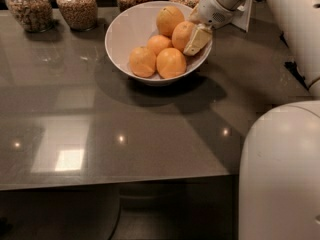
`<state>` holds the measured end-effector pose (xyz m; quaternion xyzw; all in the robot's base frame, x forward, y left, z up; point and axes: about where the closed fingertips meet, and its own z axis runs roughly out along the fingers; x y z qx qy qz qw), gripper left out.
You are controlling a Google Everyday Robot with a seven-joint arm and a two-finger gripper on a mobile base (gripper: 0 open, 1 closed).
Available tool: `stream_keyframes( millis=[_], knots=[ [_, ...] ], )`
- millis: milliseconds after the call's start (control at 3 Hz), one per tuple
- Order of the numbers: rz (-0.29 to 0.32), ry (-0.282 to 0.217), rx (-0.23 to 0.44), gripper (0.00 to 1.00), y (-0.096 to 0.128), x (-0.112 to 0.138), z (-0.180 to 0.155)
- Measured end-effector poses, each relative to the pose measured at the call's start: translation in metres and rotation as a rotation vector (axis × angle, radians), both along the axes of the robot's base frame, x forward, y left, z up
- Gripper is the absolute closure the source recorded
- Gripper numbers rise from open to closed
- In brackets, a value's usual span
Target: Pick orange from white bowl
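Camera view: gripper (196, 38) at the white bowl (124, 34), which holds five oranges.
The orange (181, 34) sits at 3 o'clock in the bowl, with the gripper touching its 3 o'clock side. Whether the gripper is clamped on it cannot be told. Four other oranges (171, 63) lie beside it. Four glass jars (77, 6) line the worktop (150, 134) from 9 to 1 o'clock of the bowl.

Dark grey glossy tabletop (150, 129), ceiling lights mirrored in it. Wide round glossy white bowl (120, 31) sits toward the far side, midway between left and right. Four clear glass jars of grain (77, 6) line the far edge, behind the bowl. Cream two-finger gripper (196, 37) hangs over the bowl's right rim
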<state>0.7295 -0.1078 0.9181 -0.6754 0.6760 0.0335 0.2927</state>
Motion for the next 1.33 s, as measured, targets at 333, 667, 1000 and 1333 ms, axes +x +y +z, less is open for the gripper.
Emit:
stream_keyframes(
  millis=[333,667,1000,1333],
  knots=[
    [0.012,0.018,-0.013,0.4,0.0027,0.0036,-0.0105],
    [0.013,0.02,-0.014,0.59,0.0027,0.0039,-0.0099],
    [0.007,0.024,0.007,0.83,0.0018,0.0028,-0.0102],
    [0.007,0.023,0.01,1.0,0.0013,0.0026,-0.0086]
  ],
)
